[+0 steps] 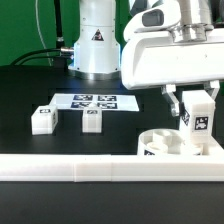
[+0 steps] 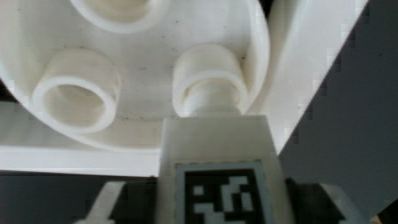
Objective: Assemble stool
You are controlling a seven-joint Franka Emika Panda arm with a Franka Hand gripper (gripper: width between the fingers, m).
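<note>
The round white seat (image 1: 165, 145) lies at the exterior view's right, just behind the front rail, with its tube-shaped sockets facing up. My gripper (image 1: 197, 108) is shut on a white stool leg (image 1: 200, 122) with a black-and-white tag and holds it upright over the seat's right side. In the wrist view the held leg (image 2: 217, 150) runs between my fingers (image 2: 118, 200), its far end meeting one socket (image 2: 214, 72) of the seat (image 2: 160, 25). A second socket (image 2: 75, 102) beside it is open. Two more legs (image 1: 43, 118) (image 1: 92, 119) lie on the black table at the left.
The long white L-shaped rail (image 1: 100, 168) runs along the table's front edge. The marker board (image 1: 95, 101) lies flat behind the two loose legs. The robot's base (image 1: 95, 40) stands at the back, with cables to its left.
</note>
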